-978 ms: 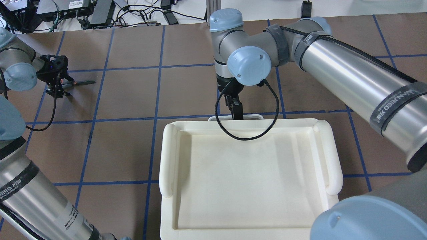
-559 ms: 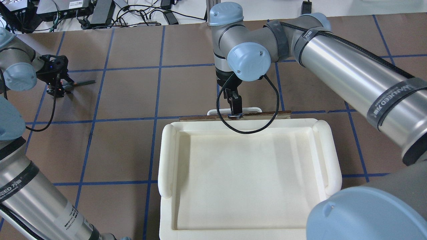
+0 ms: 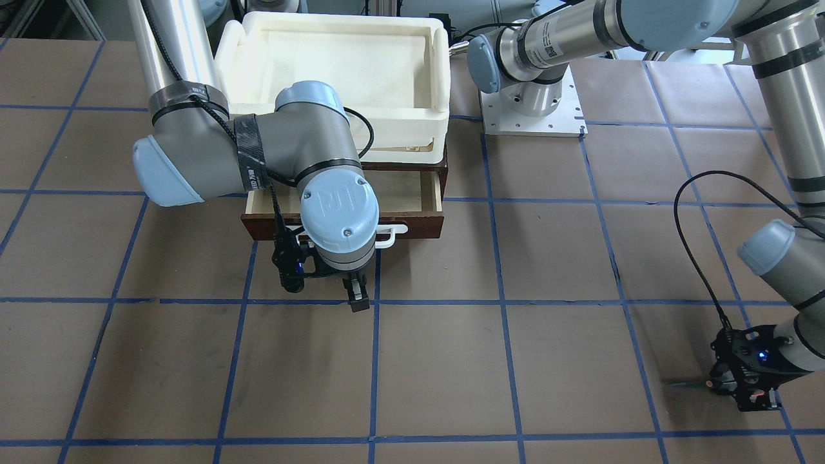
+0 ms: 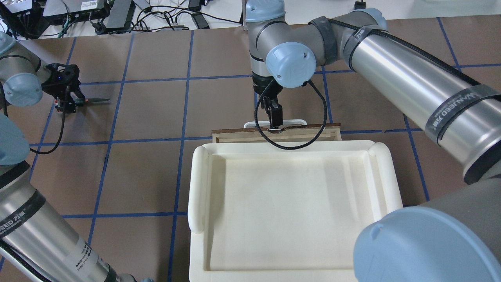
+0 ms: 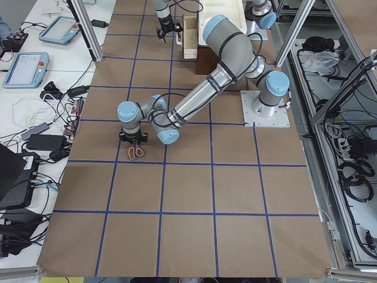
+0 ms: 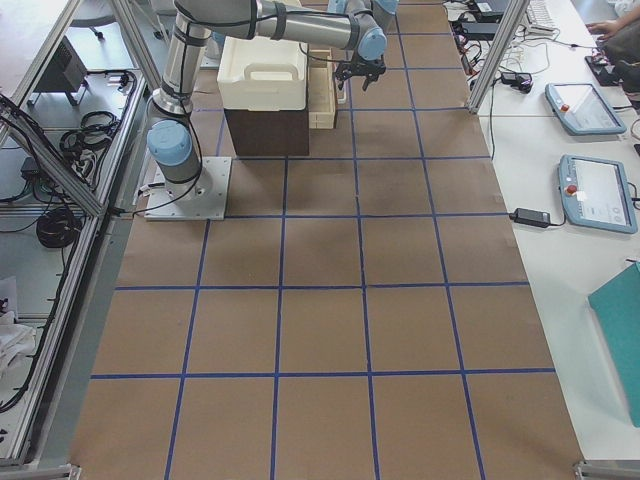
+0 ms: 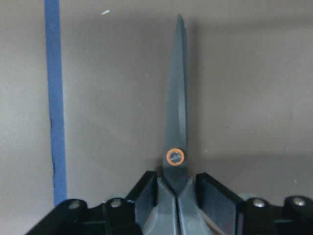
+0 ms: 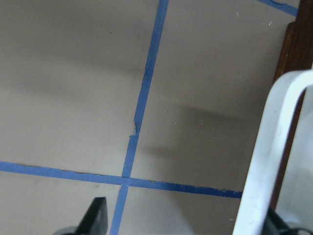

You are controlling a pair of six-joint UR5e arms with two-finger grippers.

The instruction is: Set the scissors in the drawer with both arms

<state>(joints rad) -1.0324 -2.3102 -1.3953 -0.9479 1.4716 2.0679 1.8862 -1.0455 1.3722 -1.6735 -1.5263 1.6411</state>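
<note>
The scissors (image 7: 176, 122) have grey blades and orange handles (image 5: 136, 152). They lie low over the table at the far left, with my left gripper (image 4: 67, 105) shut on them near the pivot and the blade (image 4: 94, 101) pointing right. The wooden drawer (image 4: 276, 133) stands partly pulled out from under the white foam tray (image 4: 293, 250); its inside (image 3: 387, 193) shows nothing in it. My right gripper (image 4: 275, 122) sits at the drawer's white handle (image 8: 271, 147). Its fingers are wide apart, one on either side of the handle bar.
The dark cabinet (image 6: 265, 130) holding the drawer stands by the right arm's base plate (image 3: 532, 106). Brown paper with blue tape lines covers the table. Cables and boxes (image 4: 98, 11) lie past the far edge. Tablets (image 6: 590, 190) rest on a side bench.
The right gripper has moved away from the robot and the drawer has slid out with it. The left gripper has closed on the scissors.
</note>
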